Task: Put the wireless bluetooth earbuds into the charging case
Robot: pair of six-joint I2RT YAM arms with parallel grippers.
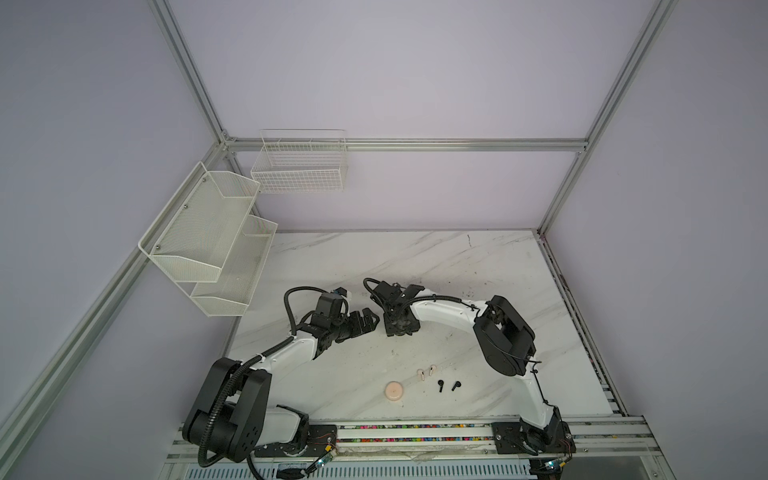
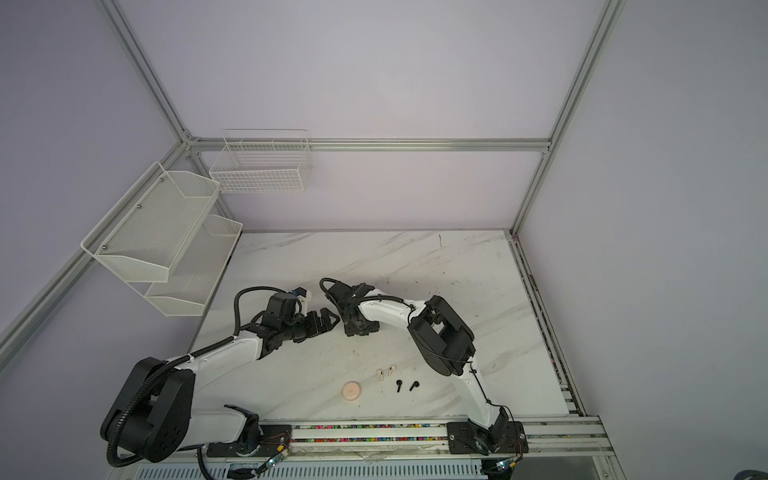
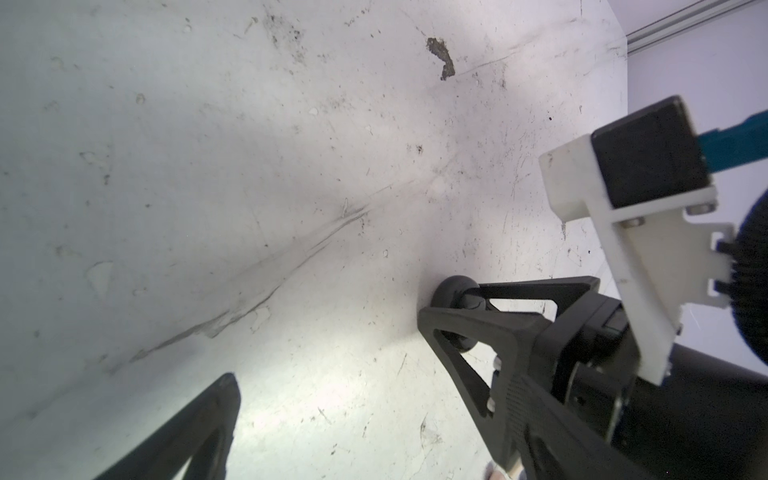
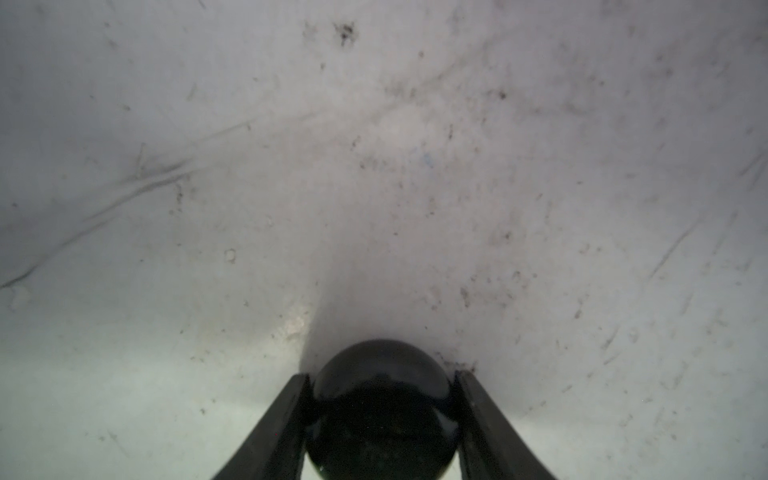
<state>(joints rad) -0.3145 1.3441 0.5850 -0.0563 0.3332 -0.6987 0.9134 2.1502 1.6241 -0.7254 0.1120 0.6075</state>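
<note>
My right gripper (image 4: 380, 376) is shut on a black round charging case (image 4: 380, 415), one finger on each side, down at the marble table (image 1: 478, 266). The left wrist view shows that same black case (image 3: 455, 291) between the right gripper's fingers. My left gripper (image 3: 374, 415) stands open and empty, just left of the right gripper (image 1: 399, 328) in both top views. Near the front of the table lie two pale pink earbuds (image 1: 420, 375) (image 1: 433, 368) and two black earbuds (image 1: 440, 385) (image 1: 456, 385). A pale pink round charging case (image 1: 394, 392) sits closed to their left.
White mesh shelves (image 1: 208, 241) hang on the left wall and a wire basket (image 1: 299, 166) hangs on the back frame. An aluminium rail (image 1: 415, 434) with the arm bases runs along the table's front edge.
</note>
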